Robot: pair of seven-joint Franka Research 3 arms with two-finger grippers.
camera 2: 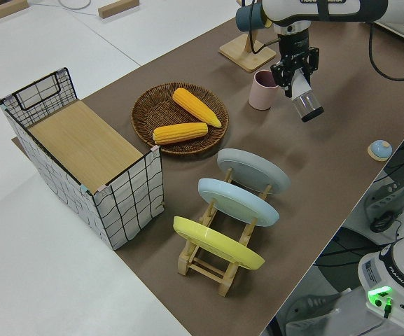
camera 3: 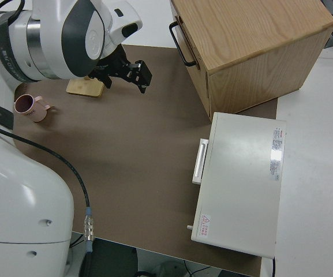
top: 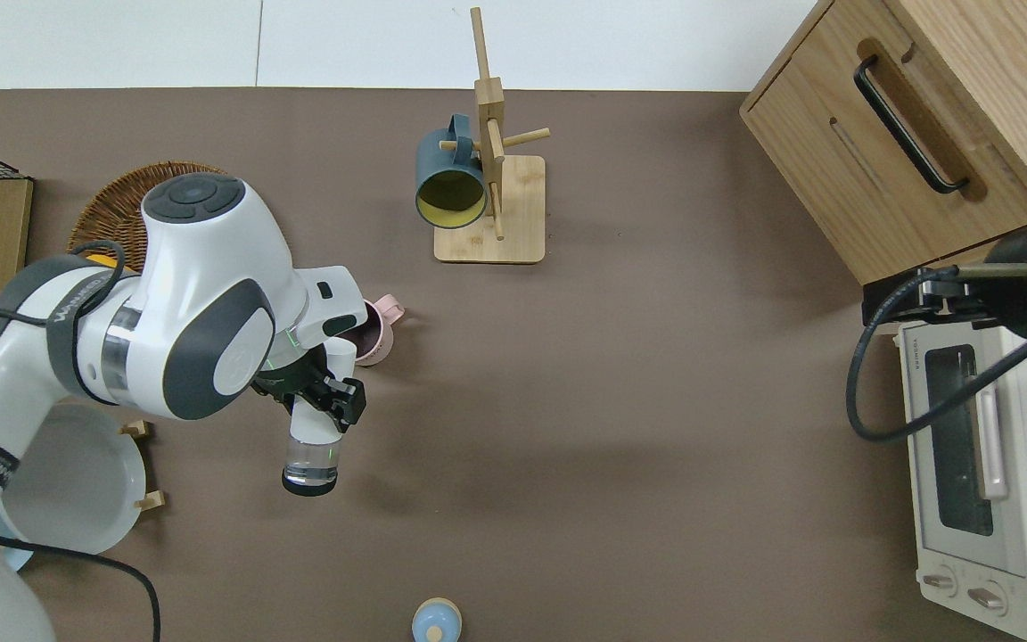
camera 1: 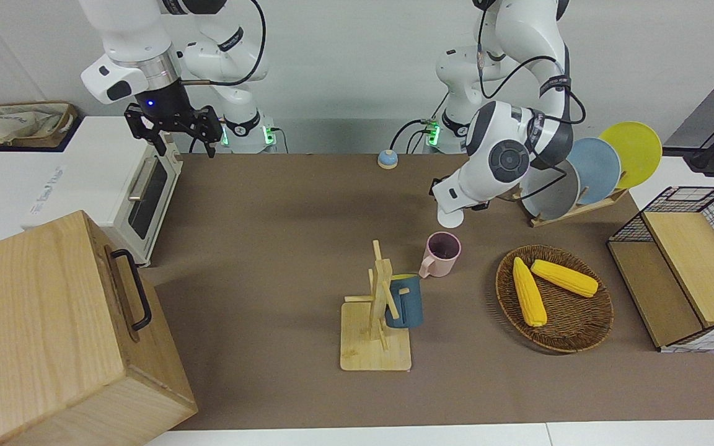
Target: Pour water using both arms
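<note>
Overhead view shows the brown table [top: 620, 428] with a wooden cabinet [top: 924, 116] at the corner farthest from the robots on the right arm's end, and a white toaster oven [top: 986, 481] along that same end edge, nearer the robots. At the left arm's end sit a wicker basket [camera 1: 571, 325] holding two corn cobs [camera 1: 564, 277] and a rack of plates [camera 2: 240, 210] near the robots' edge. A wooden mug stand [top: 497, 178] with a dark blue mug [top: 447, 183] stands near the edge farthest from the robots. The left gripper [top: 322, 401] pinches a clear bottle [top: 313, 450], tilted with its black end down beside the pink mug [camera 1: 440, 254] toward the table's middle. The right gripper [camera 1: 177, 127] is parked, fingers spread.
</note>
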